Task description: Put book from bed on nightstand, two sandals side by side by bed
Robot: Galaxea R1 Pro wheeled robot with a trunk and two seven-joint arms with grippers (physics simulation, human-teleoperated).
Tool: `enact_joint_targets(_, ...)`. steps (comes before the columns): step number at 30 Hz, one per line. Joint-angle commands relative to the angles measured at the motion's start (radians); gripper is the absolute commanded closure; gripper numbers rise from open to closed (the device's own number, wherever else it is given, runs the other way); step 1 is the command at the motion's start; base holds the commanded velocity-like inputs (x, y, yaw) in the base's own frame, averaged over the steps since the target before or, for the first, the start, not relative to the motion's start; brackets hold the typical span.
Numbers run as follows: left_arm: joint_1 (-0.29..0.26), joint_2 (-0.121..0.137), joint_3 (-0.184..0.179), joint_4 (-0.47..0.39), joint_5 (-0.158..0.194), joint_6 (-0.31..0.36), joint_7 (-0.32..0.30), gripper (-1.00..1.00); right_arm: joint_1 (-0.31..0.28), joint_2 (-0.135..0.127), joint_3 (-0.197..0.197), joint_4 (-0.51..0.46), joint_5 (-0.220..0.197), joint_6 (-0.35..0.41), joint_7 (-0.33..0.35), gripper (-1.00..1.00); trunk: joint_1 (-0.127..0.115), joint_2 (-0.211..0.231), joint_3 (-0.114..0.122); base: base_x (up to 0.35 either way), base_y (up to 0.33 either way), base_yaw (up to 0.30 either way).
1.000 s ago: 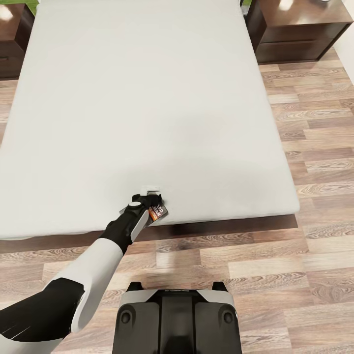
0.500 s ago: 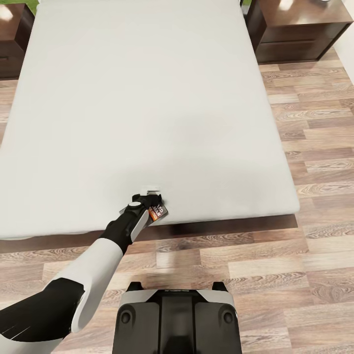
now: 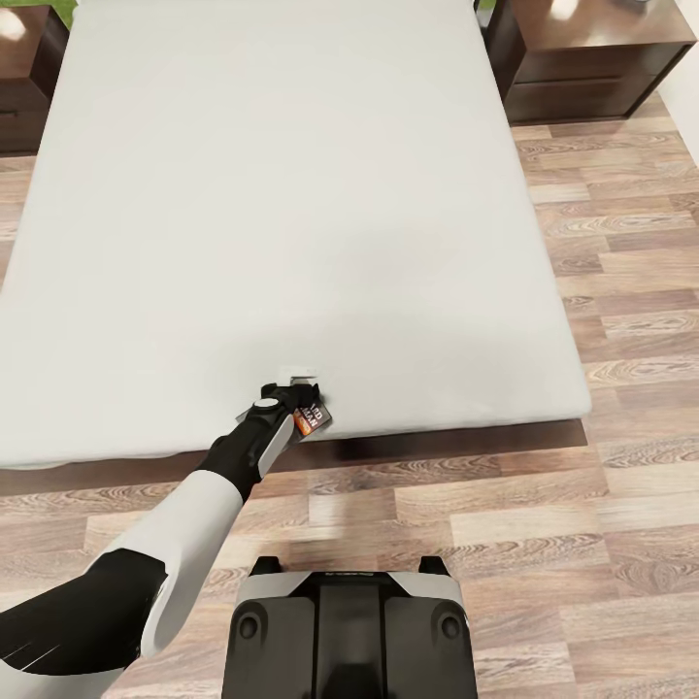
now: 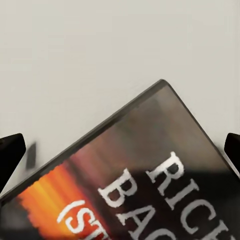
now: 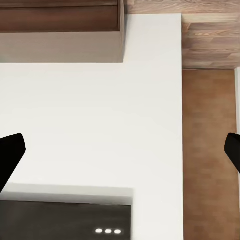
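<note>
Reaching toward 12 o'clock, the left gripper (image 3: pixel 303 396) sits at the near edge of the bed (image 3: pixel 291 194), its fingers set wide apart around the book (image 4: pixel 150 180), which lies on the mattress. Nightstands (image 3: pixel 592 58) stand at 1 and 11 o'clock.

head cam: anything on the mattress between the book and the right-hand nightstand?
Nothing. In the head view only bare pale-grey mattress stretches from the dark orange-banded paperback book, at the left tool, towards the glossy dark-brown wooden nightstand.
</note>
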Motion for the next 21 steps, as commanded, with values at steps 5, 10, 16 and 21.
enact_joint_targets(5, 0.000, 0.001, -0.006, -0.002, 0.011, 0.004, 0.009, -1.00, 0.000, -0.001, -0.009, 0.002, 0.007, -0.006, 0.002, -1.00, 0.000, -0.001, 0.000, -0.009, 0.000, 0.000)
enact_joint_targets(10, 0.000, 0.001, -0.006, -0.002, 0.011, 0.004, 0.009, -1.00, 0.000, -0.001, -0.009, 0.002, 0.008, -0.006, 0.002, -1.00, 0.000, -0.001, 0.000, -0.004, 0.000, 0.000)
enact_joint_targets(16, 0.000, 0.001, -0.006, -0.002, 0.010, 0.004, 0.009, -1.00, 0.000, -0.001, -0.009, 0.002, 0.008, -0.005, 0.003, -1.00, 0.000, -0.001, 0.000, -0.002, 0.000, 0.000)
enact_joint_targets(21, 0.000, 0.001, -0.007, -0.002, 0.010, 0.004, 0.009, -1.00, 0.000, -0.001, -0.009, 0.002, 0.007, -0.006, 0.002, -1.00, 0.000, -0.001, 0.000, 0.000, 0.000, 0.000)
